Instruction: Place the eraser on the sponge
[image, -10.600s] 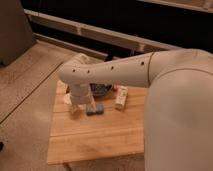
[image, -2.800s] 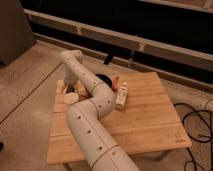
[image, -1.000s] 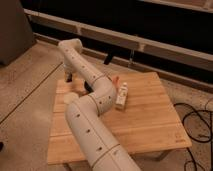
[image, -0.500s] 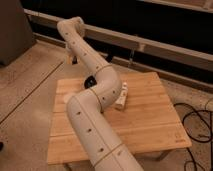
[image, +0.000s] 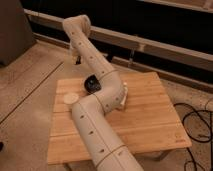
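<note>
Beyond the back left edge of the bench (image: 150, 125), the gripper (image: 78, 61) hangs pointing straight down over the speckled floor (image: 30, 85), well apart from everything on the boards; it shows only as a small dark shape below the wrist; whether it is spread or closed: cannot tell.

Arm (image: 100, 135) pose: enters at the bottom edge, near centre; the lower link rises steeply, leaning slightly left, across the front half of the bench; it reaches a bend (image: 111, 92) over the middle of the bench; from the bend a long straight link runs up and to the left, over the back left part of the bench and past its rear edge; a rounded joint (image: 77, 24) sits at the top, high against the dark background wall; from that joint the last short section turns down to the gripper; overall shape a tall hook, open toward the floor.

Black bowl: on the back left part of the bench, just left of the long link, which borders it in this view; eraser and sponge: cannot be picked out, so cannot tell whether the sponge lies under the eraser.

White cup (image: 71, 98): stands front left of the black bowl, near but apart from it; cream-white block (image: 123, 98): right of the bend, partly hidden by the arm; black cable (image: 197, 122): loops on the floor to the right of the bench.
</note>
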